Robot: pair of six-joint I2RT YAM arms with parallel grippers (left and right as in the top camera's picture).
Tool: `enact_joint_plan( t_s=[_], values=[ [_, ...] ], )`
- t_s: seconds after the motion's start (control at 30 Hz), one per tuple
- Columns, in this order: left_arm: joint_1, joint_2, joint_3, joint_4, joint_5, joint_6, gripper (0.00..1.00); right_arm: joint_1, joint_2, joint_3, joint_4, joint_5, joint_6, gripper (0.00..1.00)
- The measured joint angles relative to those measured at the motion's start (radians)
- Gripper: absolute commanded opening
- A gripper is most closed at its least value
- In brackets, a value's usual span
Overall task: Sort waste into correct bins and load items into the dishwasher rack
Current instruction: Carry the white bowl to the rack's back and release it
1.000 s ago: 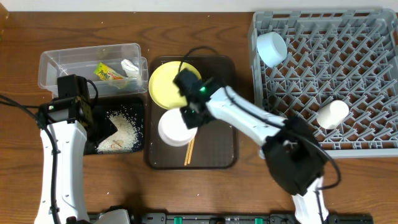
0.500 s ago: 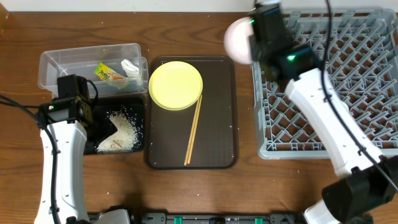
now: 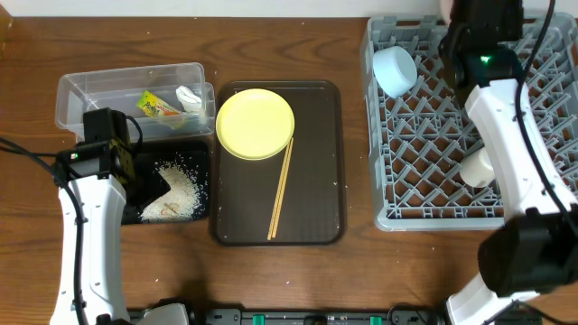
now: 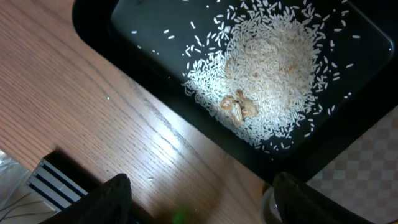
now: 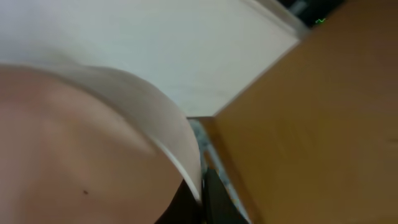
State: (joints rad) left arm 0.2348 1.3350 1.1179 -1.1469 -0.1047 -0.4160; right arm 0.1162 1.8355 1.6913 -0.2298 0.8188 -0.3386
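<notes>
My right gripper (image 5: pixel 204 194) is shut on the rim of the pale pinkish bowl (image 5: pixel 74 143), which fills the lower left of the right wrist view. The right arm (image 3: pixel 489 54) reaches over the far edge of the grey dishwasher rack (image 3: pixel 542 209), and the bowl is almost out of the overhead view. In the rack lie a light blue bowl (image 3: pixel 395 69) and a small whitish cup (image 3: pixel 479 167). My left gripper (image 4: pixel 205 208) hangs open above the black tray (image 4: pixel 155 68), which holds rice (image 4: pixel 267 68). The yellow plate (image 3: pixel 256 124) and chopsticks (image 3: pixel 281 190) lie on the brown tray (image 3: pixel 321 162).
The clear tub (image 3: pixel 90 90) at the back left holds the green-and-orange wrapper (image 3: pixel 155 106) and a white scrap (image 3: pixel 188 97). The black tray (image 3: pixel 200 149) sits right in front of it, against the brown tray's left side. Bare wood lies between the brown tray and the rack.
My right arm has lifted the pale bowl off the brown tray and carried it right and back, over the rack's far edge. The left arm has not moved.
</notes>
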Motion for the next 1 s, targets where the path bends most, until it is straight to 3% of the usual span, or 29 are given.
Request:
enact_joint_plan(
  t_s=[0.4, 1.0],
  values=[
    [0.000, 0.000, 0.000, 0.000, 0.000, 0.000, 0.76, -0.030, 0.236, 0.000, 0.187, 0.228, -0.088, 0.01],
    [0.000, 0.000, 0.000, 0.000, 0.000, 0.000, 0.76, 0.006, 0.338, 0.000, 0.120, 0.270, -0.079, 0.01]
  ],
)
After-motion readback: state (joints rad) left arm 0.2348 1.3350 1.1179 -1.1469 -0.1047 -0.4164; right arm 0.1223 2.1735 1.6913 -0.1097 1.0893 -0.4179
